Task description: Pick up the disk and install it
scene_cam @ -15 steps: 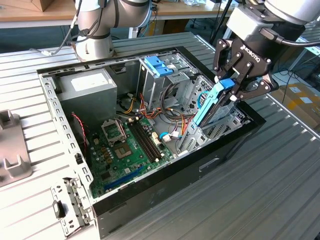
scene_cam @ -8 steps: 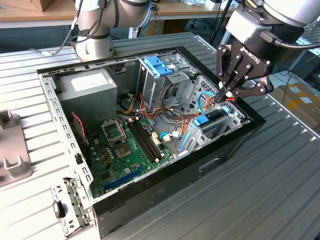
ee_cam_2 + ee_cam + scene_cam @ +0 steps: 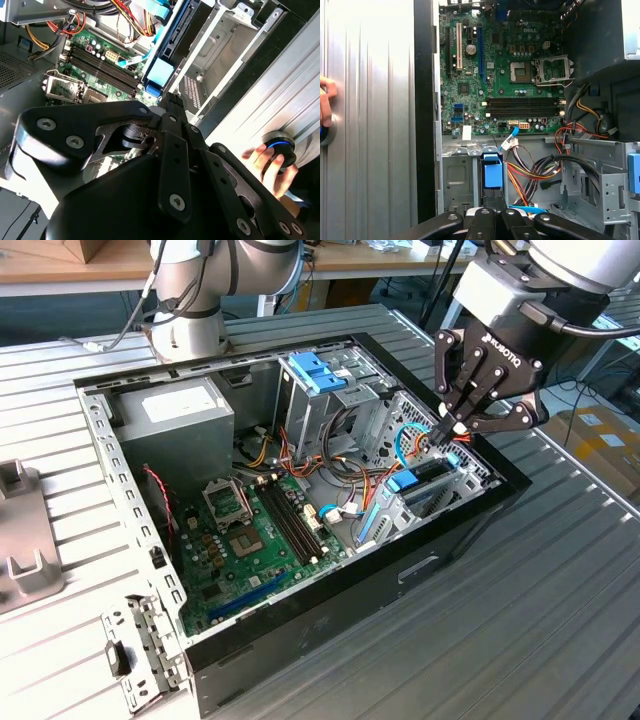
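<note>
A black two-fingered gripper (image 3: 447, 428) reaches down into the open computer case (image 3: 330, 585) lying on its side on a ribbed metal table (image 3: 540, 640), its fingertips drawn together at the top edge of the disk (image 3: 420, 480), which stands on edge in the drive bay at the corner of the case toward the exterior view's right; whether the fingers actually pinch the blue carrier cannot be told. In the second wrist view the gripper's dark linkages crowd the foreground, and past them the disk (image 3: 170, 45) runs away as a long blue-framed strip with a pale blue pull tab, seated beside the bare grey metal bay (image 3: 225, 55). The first wrist view looks along the fingers to the same blue tab (image 3: 493, 172) slotted upright in the bay, with orange, red and yellow cables (image 3: 535, 175) looping just beside it and the green motherboard (image 3: 505, 75) beyond. Both wrist views catch what the exterior view does not: a person's hand (image 3: 272, 167) resting on a round blue-lit button on the table outside the case. Farther back in the exterior view sit the grey power supply (image 3: 175, 415), a blue latch piece (image 3: 315, 372) on the drive cage, and the arm's white base (image 3: 190, 330).
</note>
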Robot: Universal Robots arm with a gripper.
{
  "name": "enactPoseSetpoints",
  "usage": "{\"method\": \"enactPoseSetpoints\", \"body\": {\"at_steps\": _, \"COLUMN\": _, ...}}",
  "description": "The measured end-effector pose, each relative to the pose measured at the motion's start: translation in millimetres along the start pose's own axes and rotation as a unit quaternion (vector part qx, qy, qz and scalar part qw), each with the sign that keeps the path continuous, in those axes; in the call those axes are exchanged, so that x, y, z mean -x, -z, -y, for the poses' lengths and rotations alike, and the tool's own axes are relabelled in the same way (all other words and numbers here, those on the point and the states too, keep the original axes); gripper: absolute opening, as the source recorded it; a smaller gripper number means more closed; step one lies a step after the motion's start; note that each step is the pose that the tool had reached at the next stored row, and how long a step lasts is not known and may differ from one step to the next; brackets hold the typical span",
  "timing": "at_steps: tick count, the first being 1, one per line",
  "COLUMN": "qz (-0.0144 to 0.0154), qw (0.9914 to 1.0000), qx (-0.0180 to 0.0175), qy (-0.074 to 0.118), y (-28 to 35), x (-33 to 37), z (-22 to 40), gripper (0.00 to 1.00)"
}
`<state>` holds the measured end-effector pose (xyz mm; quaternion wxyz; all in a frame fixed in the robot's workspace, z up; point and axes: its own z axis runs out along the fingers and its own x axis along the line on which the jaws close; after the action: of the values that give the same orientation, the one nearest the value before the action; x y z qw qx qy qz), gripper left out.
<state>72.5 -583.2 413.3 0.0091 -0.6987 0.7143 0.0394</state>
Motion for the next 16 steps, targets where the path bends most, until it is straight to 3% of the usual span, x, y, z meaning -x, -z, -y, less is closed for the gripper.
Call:
{"method": "enactPoseSetpoints", "body": {"at_steps": 5, "qz": 0.0000, "qw": 1.00000, "qx": 0.0000, "qy": 0.000, "y": 0.0, "x": 0.0, "z": 0.4, "gripper": 0.11}}
{"method": "enactPoseSetpoints", "body": {"at_steps": 13, "qz": 0.0000, "qw": 1.00000, "qx": 0.0012, "qy": 0.000, "y": 0.7, "x": 0.7, "z": 32.0, "gripper": 0.11}}
{"method": "enactPoseSetpoints", "body": {"at_steps": 14, "qz": 0.0000, "qw": 1.00000, "qx": 0.0018, "qy": 0.000, "y": 0.1, "x": 0.8, "z": 39.7, "gripper": 0.11}}
{"method": "enactPoseSetpoints", "body": {"at_steps": 16, "qz": 0.0001, "qw": 1.00000, "qx": 0.0022, "qy": 0.000, "y": -1.5, "x": 0.6, "z": 47.1, "gripper": 0.11}}
